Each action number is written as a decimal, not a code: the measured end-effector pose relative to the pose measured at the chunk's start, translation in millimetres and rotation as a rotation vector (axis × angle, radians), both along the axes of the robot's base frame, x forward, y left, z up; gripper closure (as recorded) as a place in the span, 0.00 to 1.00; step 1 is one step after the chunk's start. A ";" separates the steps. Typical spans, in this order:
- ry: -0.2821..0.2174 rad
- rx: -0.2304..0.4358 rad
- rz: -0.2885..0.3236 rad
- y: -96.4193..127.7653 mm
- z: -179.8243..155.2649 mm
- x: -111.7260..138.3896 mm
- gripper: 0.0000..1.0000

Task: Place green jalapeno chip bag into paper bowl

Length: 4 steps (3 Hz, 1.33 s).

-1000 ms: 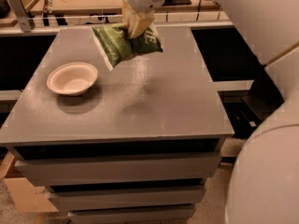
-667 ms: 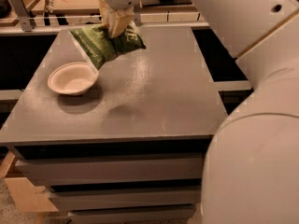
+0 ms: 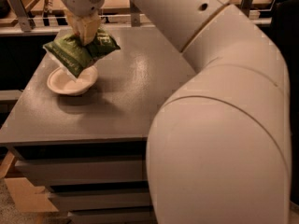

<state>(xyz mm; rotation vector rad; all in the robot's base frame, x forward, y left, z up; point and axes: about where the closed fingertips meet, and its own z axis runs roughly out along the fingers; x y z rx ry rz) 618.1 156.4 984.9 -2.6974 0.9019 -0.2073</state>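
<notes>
The green jalapeno chip bag point(image 3: 77, 53) hangs in the air, tilted, with its lower white edge over the paper bowl point(image 3: 70, 83). My gripper point(image 3: 87, 31) is shut on the bag's top middle and holds it just above the bowl's far rim. The off-white bowl sits on the left part of the grey table; the bag hides part of its far side.
The grey table top point(image 3: 126, 92) stands on a drawer cabinet point(image 3: 79, 171). My large white arm point(image 3: 219, 125) fills the right of the view. A metal rail point(image 3: 28, 29) and workbench clutter run behind the table. A cardboard box point(image 3: 23, 195) sits at the lower left.
My gripper has carried the chip bag left and toward the bowl; it now hangs over the bowl. The arm has swung across and covers more of the right side.
</notes>
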 end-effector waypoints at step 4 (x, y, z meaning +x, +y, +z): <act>-0.048 -0.004 0.052 64.1 -18.7 26.7 0.58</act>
